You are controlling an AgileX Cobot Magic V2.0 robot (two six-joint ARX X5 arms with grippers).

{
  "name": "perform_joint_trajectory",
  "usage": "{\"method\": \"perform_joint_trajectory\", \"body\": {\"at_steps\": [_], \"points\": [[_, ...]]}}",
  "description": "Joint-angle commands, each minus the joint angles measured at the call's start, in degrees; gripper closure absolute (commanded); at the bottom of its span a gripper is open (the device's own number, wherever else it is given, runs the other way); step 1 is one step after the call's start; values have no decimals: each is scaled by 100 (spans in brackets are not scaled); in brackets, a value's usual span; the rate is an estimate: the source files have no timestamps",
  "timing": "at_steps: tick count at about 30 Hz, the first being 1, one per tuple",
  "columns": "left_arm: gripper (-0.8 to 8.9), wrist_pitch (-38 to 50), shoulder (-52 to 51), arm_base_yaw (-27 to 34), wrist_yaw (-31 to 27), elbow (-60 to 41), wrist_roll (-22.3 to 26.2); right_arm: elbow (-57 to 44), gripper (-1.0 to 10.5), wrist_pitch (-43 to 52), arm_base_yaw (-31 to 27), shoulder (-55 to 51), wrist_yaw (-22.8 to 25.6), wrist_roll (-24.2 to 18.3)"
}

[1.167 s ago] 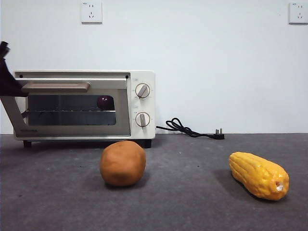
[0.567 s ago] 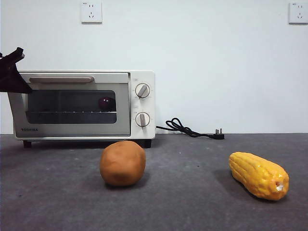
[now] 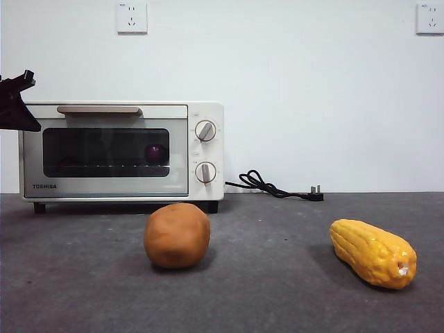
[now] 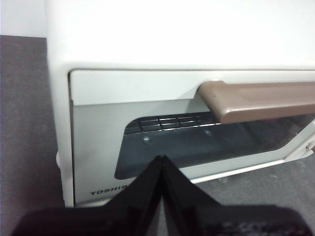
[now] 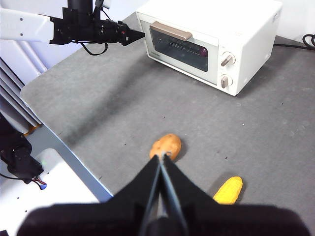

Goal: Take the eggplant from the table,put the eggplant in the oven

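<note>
The eggplant (image 3: 155, 152) lies inside the oven (image 3: 121, 149), a dark purple shape behind the glass of the shut door; the right wrist view shows the eggplant (image 5: 202, 50) there too. My left gripper (image 4: 160, 162) is shut and empty, its tip just in front of the door near the oven's (image 4: 147, 49) left end, below the brown handle (image 4: 256, 101). In the front view the left gripper (image 3: 28, 123) is a black tip at the left edge. My right gripper (image 5: 161, 158) is shut and empty, high above the table (image 5: 275, 113).
An orange-brown lump (image 3: 177, 234) sits on the table (image 3: 277, 298) in front of the oven, a yellow corn cob (image 3: 373, 252) to the right. A black power cord (image 3: 274, 187) lies by the wall. The table's edge (image 5: 64, 142) shows below the left arm (image 5: 93, 30).
The oven door has swung up from half open to fully shut. My left gripper has come away from the door and sits slightly higher at the oven's left end.
</note>
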Motion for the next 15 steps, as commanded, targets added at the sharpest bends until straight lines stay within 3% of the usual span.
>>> {"method": "perform_joint_trajectory", "body": {"at_steps": [1,8,15], "points": [[819,-136,-22,-24,90,-44,-35,-28,959,-136,7,-11,-20,81],[819,-798,-605,-118,90,-44,-70,-28,957,-136,7,-11,-15,92],[819,-1633,-1880,-260,85,-44,-140,-28,946,-136,7,-7,4,90]]}}
